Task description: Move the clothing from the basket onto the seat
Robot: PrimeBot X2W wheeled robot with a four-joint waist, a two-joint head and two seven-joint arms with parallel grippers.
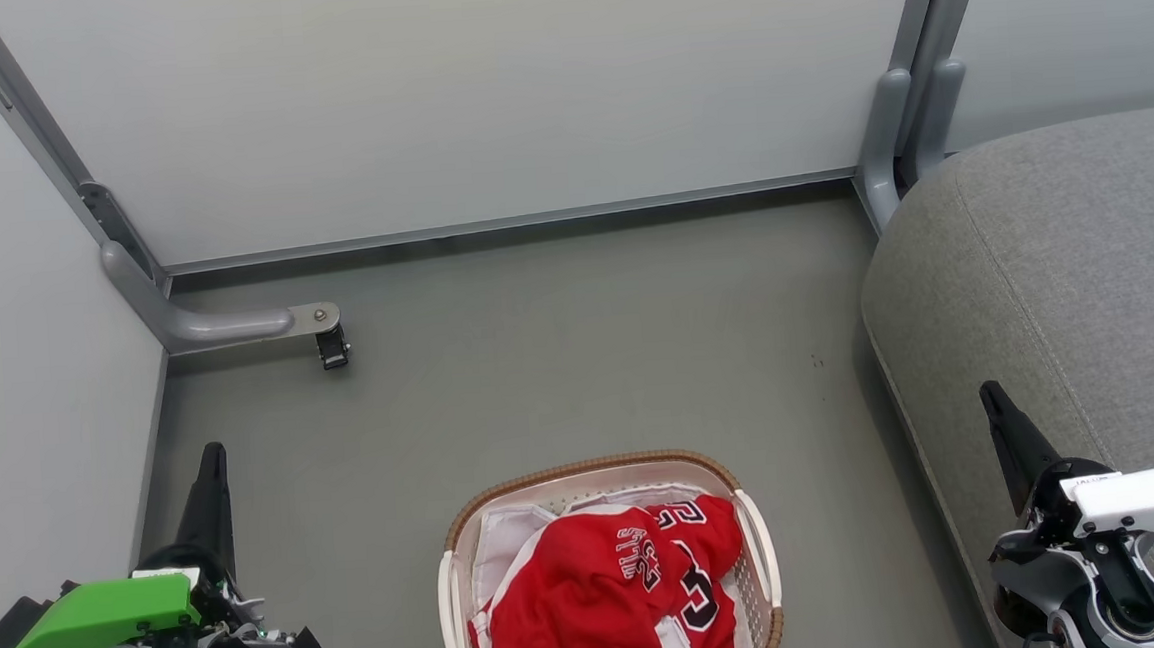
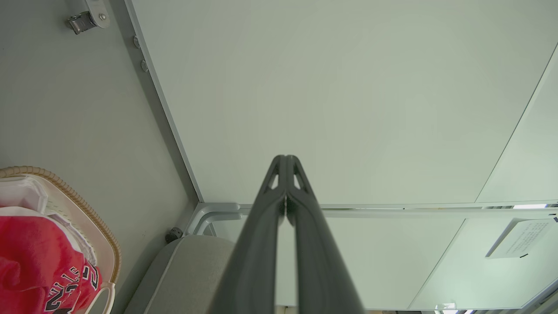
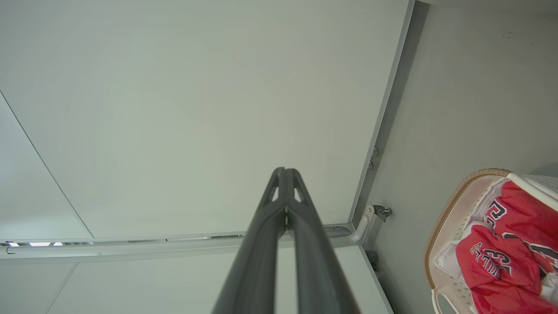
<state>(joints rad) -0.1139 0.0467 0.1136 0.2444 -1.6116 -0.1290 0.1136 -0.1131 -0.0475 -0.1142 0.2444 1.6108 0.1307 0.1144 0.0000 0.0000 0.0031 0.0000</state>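
Red basketball clothing [image 1: 594, 593] heaped in the oval white perforated basket [image 1: 586, 464]: head view, midway between closed, empty left gripper [image 1: 212, 456] and right gripper [image 1: 992, 399], the latter at the grey fabric seat [image 1: 1064, 264]; left wrist view, lower left; right wrist view, lower right.

left end effector [image 1: 213, 462]: black, green housing [image 1: 104, 613] | right end effector [image 1: 993, 402]: black, white housing [image 1: 1144, 496]

Bright, even light; soft shadow under the far wall panel [image 1: 483, 99]; wrist views bow at edges, perhaps hazy.
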